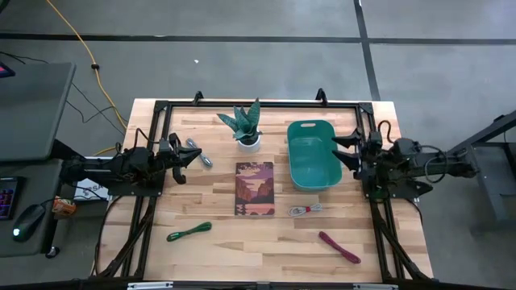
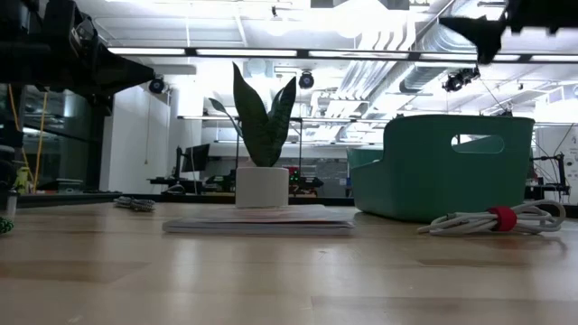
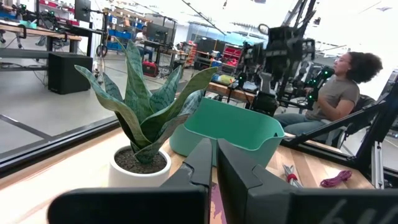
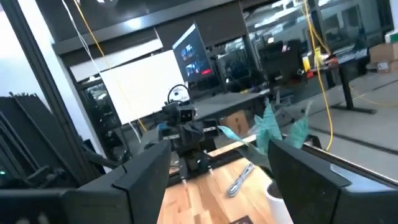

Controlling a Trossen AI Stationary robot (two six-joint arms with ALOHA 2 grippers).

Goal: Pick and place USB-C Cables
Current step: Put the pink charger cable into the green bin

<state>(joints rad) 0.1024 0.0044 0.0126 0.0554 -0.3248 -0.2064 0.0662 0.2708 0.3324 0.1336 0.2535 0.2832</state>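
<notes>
Four small USB-C cable bundles lie loose on the wooden table: a green one [image 1: 189, 232] near the front left, a maroon one [image 1: 339, 247] near the front right, a whitish one with a red bit [image 1: 305, 210] in front of the bin, and a grey one [image 1: 199, 153] at the back left. My left gripper [image 1: 184, 157] hovers level at the table's left, shut and empty, just short of the grey cable. My right gripper [image 1: 345, 151] hangs raised at the right, by the bin's right wall, its fingers [image 4: 149, 171] wide open with nothing between them.
A teal bin [image 1: 313, 165] stands at the back right. A potted plant [image 1: 246, 129] sits at the back middle, with a notebook [image 1: 255, 188] lying flat in front of it. A person sits beyond the table's right side [image 3: 339, 93]. Bare wood lies along the front edge.
</notes>
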